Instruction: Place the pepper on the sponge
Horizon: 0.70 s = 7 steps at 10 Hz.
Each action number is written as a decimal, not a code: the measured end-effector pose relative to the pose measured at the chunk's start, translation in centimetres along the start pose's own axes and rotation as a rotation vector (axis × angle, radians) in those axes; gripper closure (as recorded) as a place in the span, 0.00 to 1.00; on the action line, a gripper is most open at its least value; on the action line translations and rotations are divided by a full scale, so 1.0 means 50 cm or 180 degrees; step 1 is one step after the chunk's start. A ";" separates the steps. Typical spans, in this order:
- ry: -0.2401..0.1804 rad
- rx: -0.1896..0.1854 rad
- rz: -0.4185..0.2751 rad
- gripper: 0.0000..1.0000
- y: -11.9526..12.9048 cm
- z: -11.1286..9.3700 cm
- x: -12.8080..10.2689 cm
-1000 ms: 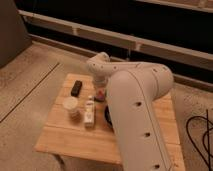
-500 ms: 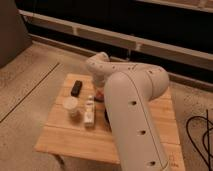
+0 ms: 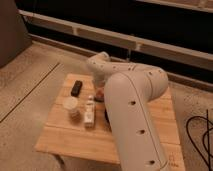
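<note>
- Although the white arm (image 3: 132, 105) covers much of the wooden table (image 3: 65, 137), the gripper (image 3: 99, 89) shows pointing down over the table's middle, a little toward the far edge.
- A small red-orange spot, which I take for the pepper (image 3: 100, 94), sits right at the gripper's tip. I cannot tell if the opening gripper is still holding it.
- The sponge does not show clearly. It may be hidden under the gripper or behind the arm, so I cannot say if the pepper is on it or not.
- This scene would fit one stage: the gripper opening to release the pepper on a sponge hidden below.
- In my judgement, this stage needs slow, straight vertical motion, because the pepper is thin and could easily roll or slip sideways.
- The white bottle (image 3: 89, 111) lies just beside the gripper toward the near edge, and the pale cup (image 3: 71, 103) stands near it toward the left edge. A sideways swing could knock them.
- The black block (image 3: 76, 88) near the far left corner is apart and is not the target.
</note>
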<state>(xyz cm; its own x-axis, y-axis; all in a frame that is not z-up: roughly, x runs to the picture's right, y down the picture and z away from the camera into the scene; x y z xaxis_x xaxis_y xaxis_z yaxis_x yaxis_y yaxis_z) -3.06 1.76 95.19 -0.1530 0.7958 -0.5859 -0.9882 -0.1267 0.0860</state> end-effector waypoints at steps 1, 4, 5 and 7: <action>-0.0001 -0.0013 -0.0017 0.41 0.003 -0.001 -0.002; 0.0000 -0.0024 -0.0042 0.22 0.005 -0.004 -0.003; 0.0008 -0.0029 -0.0040 0.22 0.004 -0.003 -0.002; 0.0030 -0.0037 -0.0026 0.22 0.000 0.000 0.001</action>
<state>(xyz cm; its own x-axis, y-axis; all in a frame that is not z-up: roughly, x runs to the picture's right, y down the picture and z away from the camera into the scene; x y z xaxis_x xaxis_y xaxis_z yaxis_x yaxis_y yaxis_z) -3.08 1.81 95.13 -0.1447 0.7912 -0.5942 -0.9893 -0.1271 0.0718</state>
